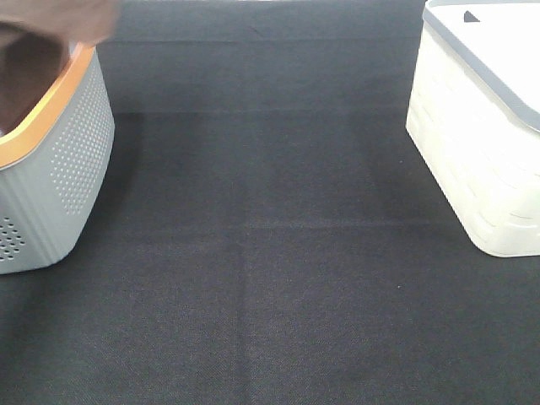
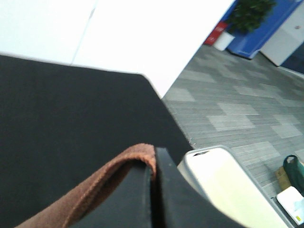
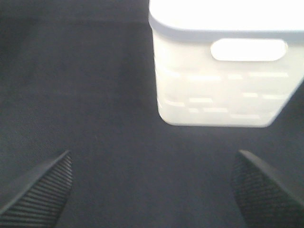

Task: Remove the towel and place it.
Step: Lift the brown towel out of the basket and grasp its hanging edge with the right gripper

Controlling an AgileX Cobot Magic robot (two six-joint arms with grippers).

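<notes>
1. Above the gray basket (image 1: 61, 173), we see the towel (image 1: 67, 18) clenched tight in our left gripper (image 2: 155, 164).
2. Well apart from that basket, our right gripper (image 3: 152, 190) stands released, grasping nothing.

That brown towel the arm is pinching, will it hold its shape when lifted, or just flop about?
Probably floppy: the towel folds over the tip of the shut left gripper and droops away from it. Its fuzzy, looped surface suggests it is unlikely to slip out of the pinch. Being thin cloth, it is likely light for its size.
</notes>
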